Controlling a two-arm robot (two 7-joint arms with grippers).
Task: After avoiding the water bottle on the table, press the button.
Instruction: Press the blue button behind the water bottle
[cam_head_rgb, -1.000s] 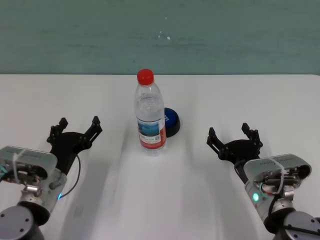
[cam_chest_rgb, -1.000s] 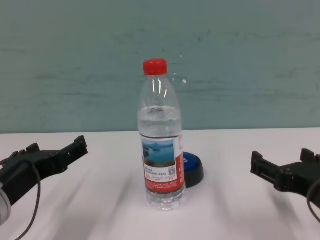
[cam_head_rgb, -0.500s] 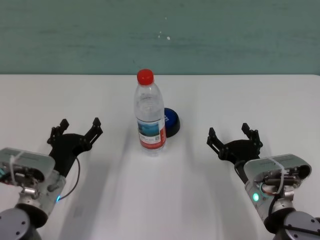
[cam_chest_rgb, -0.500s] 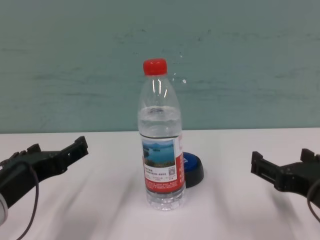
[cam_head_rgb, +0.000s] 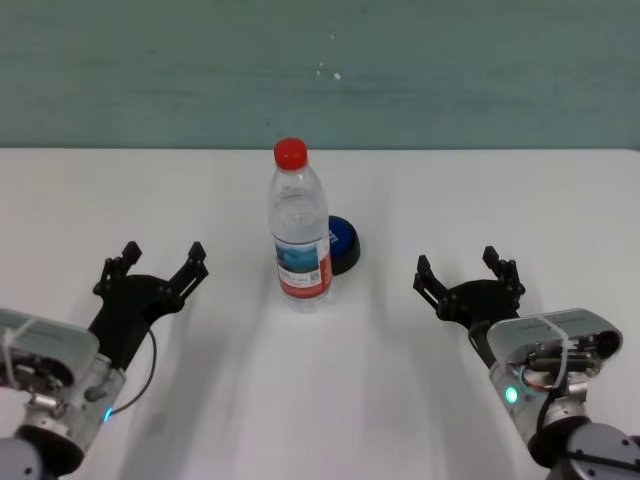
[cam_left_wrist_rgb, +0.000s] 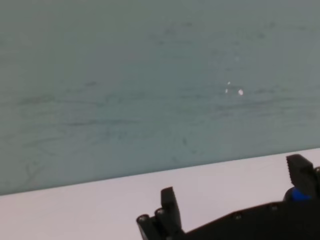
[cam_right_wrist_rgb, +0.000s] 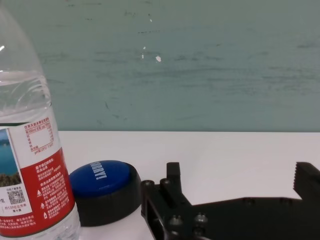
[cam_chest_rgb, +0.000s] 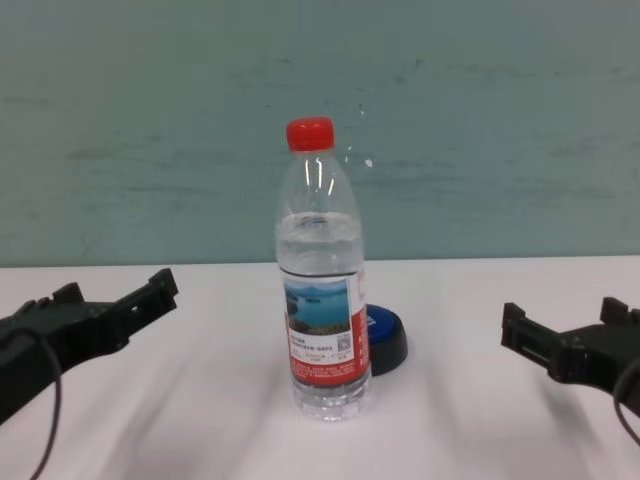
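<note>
The water bottle (cam_head_rgb: 300, 240), clear with a red cap and a lake label, stands upright at the middle of the white table (cam_head_rgb: 320, 400). It also shows in the chest view (cam_chest_rgb: 325, 290) and the right wrist view (cam_right_wrist_rgb: 27, 150). The button (cam_head_rgb: 346, 243), blue top on a black ring, sits just behind and to the right of the bottle, partly hidden by it (cam_chest_rgb: 388, 340) (cam_right_wrist_rgb: 102, 186). My left gripper (cam_head_rgb: 162, 255) (cam_chest_rgb: 112, 295) is open and empty, left of the bottle (cam_left_wrist_rgb: 234, 185). My right gripper (cam_head_rgb: 460, 265) (cam_chest_rgb: 562, 318) is open and empty, right of the button (cam_right_wrist_rgb: 240, 175).
A teal wall (cam_head_rgb: 320, 70) rises behind the table's far edge. Bare white tabletop lies between each gripper and the bottle, and in front of the bottle.
My left arm's wrist has drawn back and down toward me, with its open gripper shifting only slightly. The right arm, the bottle and the button have not moved.
</note>
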